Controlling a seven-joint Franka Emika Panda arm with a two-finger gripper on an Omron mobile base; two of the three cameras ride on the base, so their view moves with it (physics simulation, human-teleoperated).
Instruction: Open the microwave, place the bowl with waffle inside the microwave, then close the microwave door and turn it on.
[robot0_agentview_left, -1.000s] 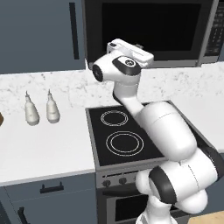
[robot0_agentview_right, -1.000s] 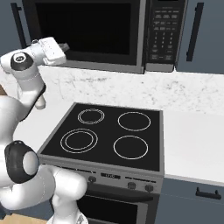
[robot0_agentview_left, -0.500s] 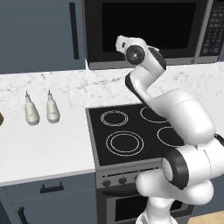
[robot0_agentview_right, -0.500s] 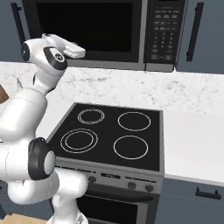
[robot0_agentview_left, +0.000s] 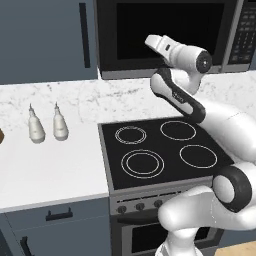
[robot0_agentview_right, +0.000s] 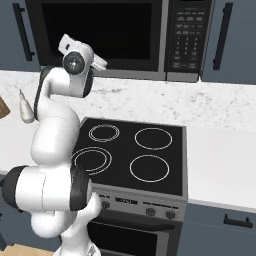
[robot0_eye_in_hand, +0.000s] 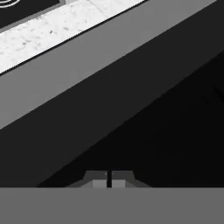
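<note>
The microwave hangs above the stove, and its wide dark-glass microwave door is closed. My gripper is raised in front of the door's lower middle, pointing left. From the right base view the gripper sits at the door's lower left, with the keypad further right. In the hand view the fingertips are pressed together, shut on nothing, facing the dark glass and grey frame. A brown sliver is cut off at the counter's far left; I cannot tell whether it is the bowl.
A black four-ring stovetop lies below the arm. Two small white bottles stand on the marble counter to the left. Blue cabinets with dark handles flank the microwave. Counter stretches right of the stove.
The arm has swung a little further right along the door's front, and the hand has stayed at the door's lower part. The gripper has stayed shut.
</note>
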